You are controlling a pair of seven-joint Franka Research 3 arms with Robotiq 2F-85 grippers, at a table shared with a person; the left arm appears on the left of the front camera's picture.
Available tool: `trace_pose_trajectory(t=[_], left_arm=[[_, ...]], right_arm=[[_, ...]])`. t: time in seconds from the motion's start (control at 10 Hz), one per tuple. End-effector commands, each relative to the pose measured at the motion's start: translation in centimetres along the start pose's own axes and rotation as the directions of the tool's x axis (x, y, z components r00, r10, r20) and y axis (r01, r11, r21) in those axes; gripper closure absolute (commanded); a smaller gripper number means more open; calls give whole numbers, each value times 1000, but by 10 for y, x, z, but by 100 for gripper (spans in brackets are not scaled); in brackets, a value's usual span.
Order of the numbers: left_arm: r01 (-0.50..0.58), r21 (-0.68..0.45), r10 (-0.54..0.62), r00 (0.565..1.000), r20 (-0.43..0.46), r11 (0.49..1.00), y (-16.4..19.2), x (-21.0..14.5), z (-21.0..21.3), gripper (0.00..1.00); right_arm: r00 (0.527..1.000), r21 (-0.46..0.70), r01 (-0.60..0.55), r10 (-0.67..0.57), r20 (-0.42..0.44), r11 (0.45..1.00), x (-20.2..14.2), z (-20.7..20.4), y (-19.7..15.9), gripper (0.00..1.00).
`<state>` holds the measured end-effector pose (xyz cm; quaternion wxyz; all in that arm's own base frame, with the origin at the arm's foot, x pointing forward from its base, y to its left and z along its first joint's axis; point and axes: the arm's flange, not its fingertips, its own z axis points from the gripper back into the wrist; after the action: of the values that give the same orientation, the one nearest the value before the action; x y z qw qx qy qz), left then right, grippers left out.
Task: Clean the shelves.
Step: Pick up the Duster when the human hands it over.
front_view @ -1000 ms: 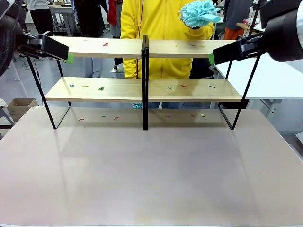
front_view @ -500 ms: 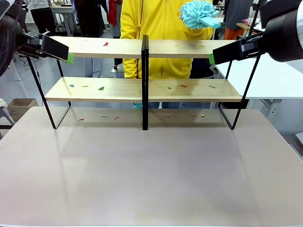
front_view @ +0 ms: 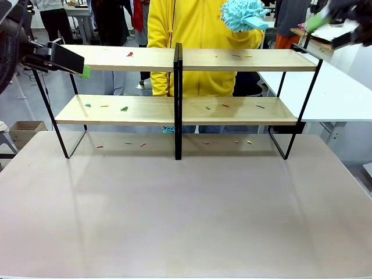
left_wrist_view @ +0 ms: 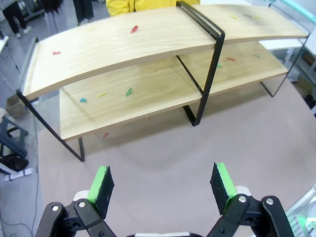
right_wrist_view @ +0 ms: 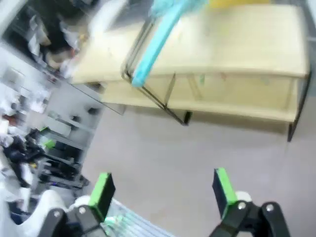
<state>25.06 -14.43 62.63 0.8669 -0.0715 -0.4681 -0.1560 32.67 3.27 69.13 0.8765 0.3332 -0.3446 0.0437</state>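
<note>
The shelves [front_view: 232, 60] stand across the far half of the worktop [front_view: 186, 221], both boards facing the robot, which leaves the long front edges free to reach from either side. Small coloured scraps [front_view: 124, 108] lie scattered on the upper and lower boards, and a few more on the worktop under the frame, so I'd say the cleaning has hardly started. Behind the rack a person in a yellow top [front_view: 192, 23] holds a teal fluffy duster [front_view: 241, 14] up above the right half of the top board, handle pointing toward the robot's right side; that looks to me like an offer to hand it over. The right tool [right_wrist_view: 163, 190] is high up by the right end of the rack, badly blurred, its green pads [right_wrist_view: 222, 190] standing wide apart with nothing between them — in its own view the duster's handle is ahead of it and well clear. The left tool [left_wrist_view: 163, 185] hovers off the left end at top-board height, jaws equally wide, gripping nothing and touching nothing — probably just parked out of the way.
</note>
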Motion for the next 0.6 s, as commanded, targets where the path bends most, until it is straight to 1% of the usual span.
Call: trace_pose_trajectory(t=[0.0,0.1,0.2,0.3,0.4,0.5], left_arm=[[-2,4,2,1000,1,1000,1,0,0,0],[-2,4,2,1000,1,1000,1,0,0,0],[-2,4,2,1000,1,1000,1,0,0,0],[-2,4,2,1000,1,1000,1,0,0,0],[-2,4,2,1000,1,1000,1,0,0,0],[-2,4,2,1000,1,1000,1,0,0,0]], right_arm=[[988,-67,-156,155,-12,986,-40,-17,34,0],[1000,0,0,0,0,1000,0,0,0,0],[993,109,83,-73,-98,991,12,-8,-2,0],[953,156,264,-232,-197,952,46,-20,-14,0],[913,178,366,-315,-260,913,77,-39,-18,0],[883,202,421,-349,-314,884,100,-58,-22,0]])
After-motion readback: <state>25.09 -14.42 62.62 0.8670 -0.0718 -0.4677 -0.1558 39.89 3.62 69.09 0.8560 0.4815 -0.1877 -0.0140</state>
